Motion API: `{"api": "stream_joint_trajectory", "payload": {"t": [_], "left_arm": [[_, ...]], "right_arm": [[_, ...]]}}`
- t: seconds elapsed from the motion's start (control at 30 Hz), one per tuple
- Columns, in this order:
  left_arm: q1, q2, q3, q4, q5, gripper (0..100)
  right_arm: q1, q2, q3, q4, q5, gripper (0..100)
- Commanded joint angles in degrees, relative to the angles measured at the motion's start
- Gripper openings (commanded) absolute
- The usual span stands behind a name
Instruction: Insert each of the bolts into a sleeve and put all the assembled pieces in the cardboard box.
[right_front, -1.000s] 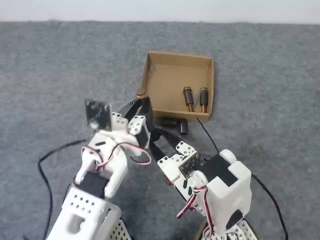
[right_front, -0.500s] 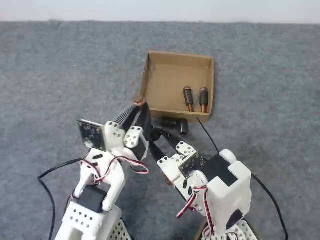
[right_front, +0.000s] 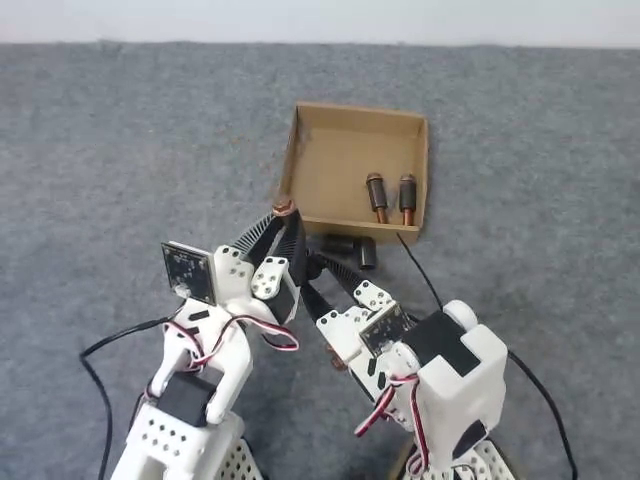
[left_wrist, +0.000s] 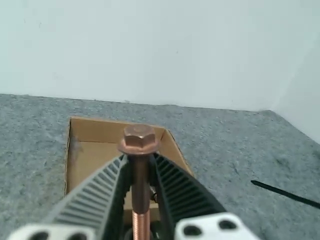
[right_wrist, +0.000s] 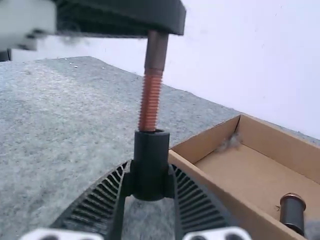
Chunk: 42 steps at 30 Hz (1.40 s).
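My left gripper (left_wrist: 141, 172) is shut on a copper bolt (left_wrist: 139, 170), hex head up, threaded shaft pointing down. My right gripper (right_wrist: 149, 182) is shut on a black sleeve (right_wrist: 150, 162) held upright just below it. The bolt's threaded tip (right_wrist: 150, 107) enters the top of the sleeve. In the high view only the left gripper is at the bolt head (right_front: 284, 208), just in front of the cardboard box (right_front: 310, 145). Two assembled pieces (right_front: 392, 197) lie in the box. Two more black sleeves (right_front: 348, 246) lie on the carpet by the box's near wall.
Grey carpet (right_front: 120, 150) covers the whole surface. A black cable (right_front: 415, 265) runs from the right arm past the box corner. A pale wall (left_wrist: 150, 45) stands behind the box.
The left arm has drawn back from the box's left wall and brought the bolt over the sleeve held by the right gripper. The right arm has barely moved.
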Motion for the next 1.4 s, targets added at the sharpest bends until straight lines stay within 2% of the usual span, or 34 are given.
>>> {"api": "stream_joint_trajectory", "payload": {"t": [0.0, 0.13, 0.3, 0.63, 0.97, 1.37], "left_arm": [[1.76, -1.14, 1.19, -2.11, -0.26, 1], [2.11, -1.41, 2.07, -2.55, -0.44, 1], [2.02, -1.14, 4.88, -8.53, -0.44, 1], [2.02, -1.05, 4.97, -8.62, -0.44, 1], [2.55, -1.49, 4.97, -5.63, -0.53, 1], [2.64, -1.49, 4.97, 3.69, -0.44, 1]], "right_arm": [[0.92, -4.09, 1.85, -1.8, 0.88, 0.6], [0.92, -4.18, 1.93, -1.8, 0.88, 0.6], [0.92, -4.26, 1.93, -1.8, 0.79, 0.6], [1.1, -4.26, 1.93, -1.8, 0.79, 0.6], [3.03, -4.26, 1.58, -1.8, 0.62, 0.6], [3.12, -4.26, 1.58, -1.8, 0.79, 0.6]]}}
